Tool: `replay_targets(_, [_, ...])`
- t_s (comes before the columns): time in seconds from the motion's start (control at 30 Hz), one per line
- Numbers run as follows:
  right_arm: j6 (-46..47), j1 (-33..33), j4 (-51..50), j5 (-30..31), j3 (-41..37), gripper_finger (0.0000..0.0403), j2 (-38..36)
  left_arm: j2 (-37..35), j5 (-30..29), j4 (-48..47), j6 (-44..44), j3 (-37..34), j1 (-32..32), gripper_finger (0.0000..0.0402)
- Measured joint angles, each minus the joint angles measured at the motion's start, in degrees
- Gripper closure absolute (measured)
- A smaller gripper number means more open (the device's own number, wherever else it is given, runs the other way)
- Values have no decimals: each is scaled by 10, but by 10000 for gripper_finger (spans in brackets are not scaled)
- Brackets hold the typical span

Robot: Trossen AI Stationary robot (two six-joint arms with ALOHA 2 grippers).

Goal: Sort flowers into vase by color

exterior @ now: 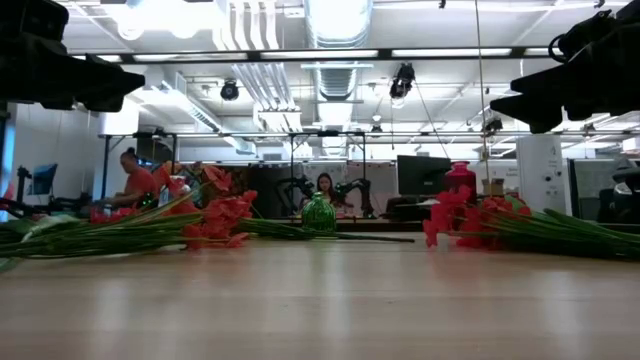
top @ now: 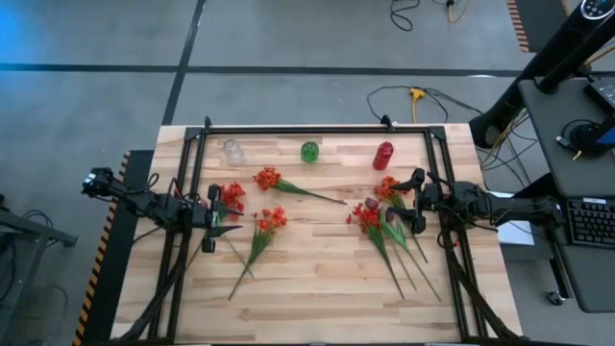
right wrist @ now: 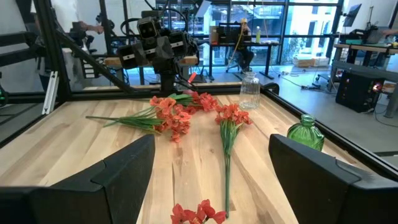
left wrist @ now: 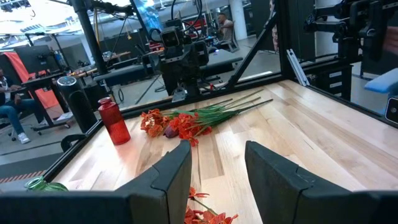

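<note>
Flowers lie flat on the wooden table. On the left lie a red cluster [top: 232, 195], an orange bloom [top: 267, 178] with its stem running right, and an orange bunch [top: 272, 219] with stems toward the near edge. On the right lies a mixed bunch [top: 370, 213] of orange, red and a maroon tulip [top: 371, 204]. My left gripper [top: 213, 219] is open and empty beside the red cluster, whose blooms show below its fingers [left wrist: 205, 214]. My right gripper [top: 415, 202] is open and empty beside the mixed bunch. Both also show in their wrist views, left [left wrist: 217, 152] and right [right wrist: 211, 146].
Three vases stand along the far edge: clear glass [top: 232, 151], green [top: 309, 151] and red [top: 383, 155]. A black frame [top: 317, 128] borders the table. Bare wood lies between the two flower groups and toward the near edge [top: 317, 288]. People sit in the room behind [exterior: 135, 180].
</note>
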Motion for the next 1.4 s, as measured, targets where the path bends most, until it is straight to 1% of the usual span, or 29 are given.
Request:
replay_targets(0.17, [-55, 0, 0, 0, 0, 94, 0, 0, 0, 0, 2, 0, 0, 267])
replay_targets(0.23, [-73, 0, 0, 1, 0, 94, 0, 0, -3, 1, 26, 0, 0, 267])
replay_targets(0.3, [-81, 0, 6, 4, 0, 94, 0, 0, -8, 8, 45, 0, 0, 267])
replay_targets(0.33, [-77, 0, 9, 12, 0, 94, 0, 0, -8, 16, 37, 0, 0, 267])
replay_targets(0.37, [-62, 0, 10, 17, 0, 94, 0, 0, -9, 33, 15, 0, 0, 267])
replay_targets(0.5, [42, 0, 10, 47, 0, 94, 0, 0, -10, 128, -157, 0, 0, 267])
replay_targets(0.53, [64, 0, 13, 63, 0, 94, 0, 0, -10, 149, -183, 0, 0, 267])
replay_targets(0.6, [100, 0, 23, 99, 0, 94, 0, 0, -10, 189, -201, 0, 0, 267])
replay_targets(0.67, [132, 0, 34, 124, 0, 94, 0, 0, -10, 217, -200, 0, 0, 267])
replay_targets(0.8, [147, 0, 30, 125, 0, 94, 0, 0, -10, 243, -199, 0, 0, 267])
replay_targets(1.0, [135, 0, 31, 126, 0, 94, 0, 0, -10, 242, -199, 0, 0, 267])
replay_targets(1.33, [194, 0, 31, 127, 0, 94, 0, 8, -11, 250, -169, 0, 1, 267])
replay_targets(1.4, [202, 0, 31, 138, 0, 94, 0, 9, -21, 251, -165, 0, 1, 267])
